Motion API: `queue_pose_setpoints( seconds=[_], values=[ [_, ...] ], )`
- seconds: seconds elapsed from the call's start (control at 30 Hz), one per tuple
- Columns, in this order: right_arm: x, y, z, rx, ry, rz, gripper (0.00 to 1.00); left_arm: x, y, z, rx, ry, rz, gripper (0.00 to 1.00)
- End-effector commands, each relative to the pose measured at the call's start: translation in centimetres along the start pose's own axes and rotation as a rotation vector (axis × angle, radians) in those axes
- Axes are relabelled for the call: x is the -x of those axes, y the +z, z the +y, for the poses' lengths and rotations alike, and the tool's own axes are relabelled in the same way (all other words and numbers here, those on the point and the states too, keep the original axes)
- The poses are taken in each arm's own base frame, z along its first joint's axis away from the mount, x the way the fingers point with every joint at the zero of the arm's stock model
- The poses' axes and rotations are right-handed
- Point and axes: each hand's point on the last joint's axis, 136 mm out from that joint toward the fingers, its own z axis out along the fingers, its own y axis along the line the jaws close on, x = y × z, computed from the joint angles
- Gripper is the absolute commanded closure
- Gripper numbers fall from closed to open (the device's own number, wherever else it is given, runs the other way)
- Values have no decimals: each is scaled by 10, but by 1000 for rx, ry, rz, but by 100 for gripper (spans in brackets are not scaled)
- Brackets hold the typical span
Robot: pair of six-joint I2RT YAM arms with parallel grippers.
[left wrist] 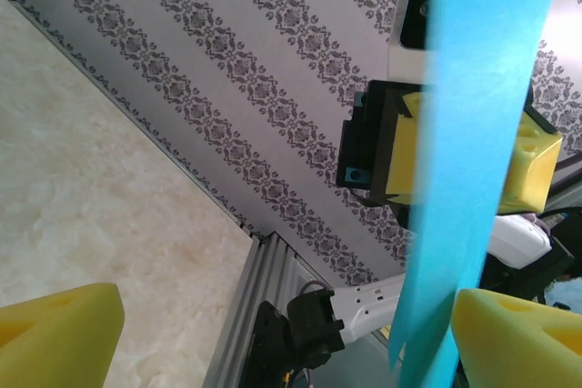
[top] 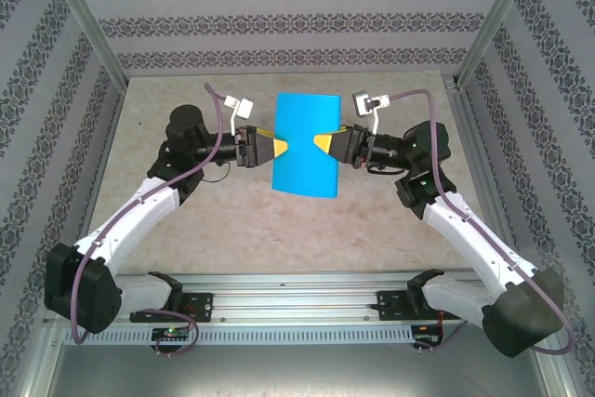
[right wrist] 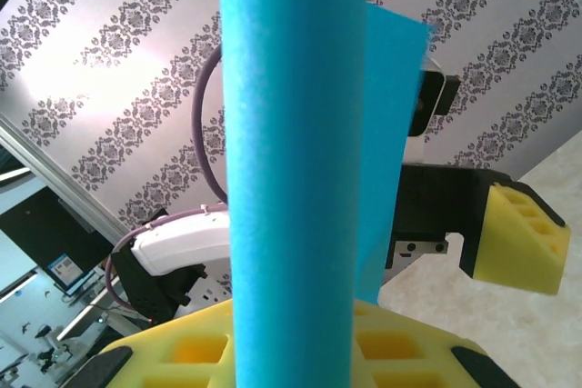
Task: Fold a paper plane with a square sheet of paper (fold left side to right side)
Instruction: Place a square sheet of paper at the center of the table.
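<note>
Cyan-blue sheet of paper [top: 305,144] held above the middle of the table [top: 232,225], between two grippers that face each other. In the top view it reads as an upright rectangle, taller than wide, with a straight upper edge. The right wrist view shows it bent over on itself: a rounded band in front and a second flat layer behind.

Left arm [top: 139,206] rises from its base at the near left corner, runs forward, then bends inward at the elbow, so its wrist points right. Right arm [top: 474,230] mirrors this from the near right corner, wrist pointing left.

Left gripper [top: 277,147] meets the sheet's left edge at mid-height. Its yellow fingers [left wrist: 56,329] stand far apart, and in the left wrist view the paper passes between them, close beside one finger and well clear of the other. Right gripper [top: 323,142] meets the right edge at mid-height, its jaws closed onto the paper, one yellow pad on each face.

Upper and lower edges of the sheet hang free. Bare table lies on every side of the paper. The patterned back wall [top: 279,25] stands well behind it, and the metal rail [top: 297,290] carrying the arm bases lies well in front.
</note>
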Motion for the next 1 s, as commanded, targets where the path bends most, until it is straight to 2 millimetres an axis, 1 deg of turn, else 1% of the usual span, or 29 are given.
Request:
queue_pose_setpoints(
  seconds=[0.0, 0.03, 0.13, 0.17, 0.27, 0.33, 0.4, 0.43, 0.47, 0.53, 0.57, 0.63, 0.7, 0.8, 0.83, 0.9, 0.97],
  values=[
    [5, 1, 8, 22, -39, -1, 77, 6, 4, -35, -95, 121, 4, 17],
    [5, 0, 3, 5, -35, -6, 77, 6, 3, -37, -98, 128, 2, 25],
    [5, -5, -9, -34, -25, -21, 77, 5, 2, -37, -85, 128, -3, 59],
    [5, -7, -13, -45, -19, -27, 77, 4, 2, -36, -79, 123, -1, 68],
    [3, -12, -25, -74, 4, -30, 77, 2, 2, -30, -58, 105, 3, 90],
    [3, -17, -34, -105, 14, -43, 76, -2, 3, -24, -39, 92, 8, 100],
    [2, -24, -45, -150, 26, -54, 74, -6, 3, -15, -8, 71, 13, 100],
    [0, -28, -53, -183, 36, -59, 71, -8, 3, -9, 9, 58, 17, 100],
    [-2, -33, -62, -224, 45, -61, 64, -11, 3, -3, 28, 44, 21, 100],
    [-9, -44, -84, -329, 70, -58, 55, -20, 3, 14, 84, -2, 38, 100],
    [-14, -52, -97, -399, 82, -50, 48, -25, 3, 24, 115, -29, 50, 100],
    [-24, -71, -123, -547, 112, -41, 38, -40, 2, 48, 182, -103, 78, 100],
    [-39, -91, -146, -680, 156, -9, 31, -59, 0, 76, 248, -187, 112, 100],
    [-58, -114, -170, -815, 215, 27, 21, -87, -9, 111, 349, -282, 147, 100],
    [-65, -121, -177, -860, 236, 35, 18, -94, -12, 121, 381, -301, 155, 100],
    [-80, -133, -191, -938, 281, 67, 18, -111, -24, 144, 461, -365, 167, 100],
    [-94, -137, -201, -969, 321, 91, 18, -125, -34, 164, 520, -418, 177, 100]
  ],
)
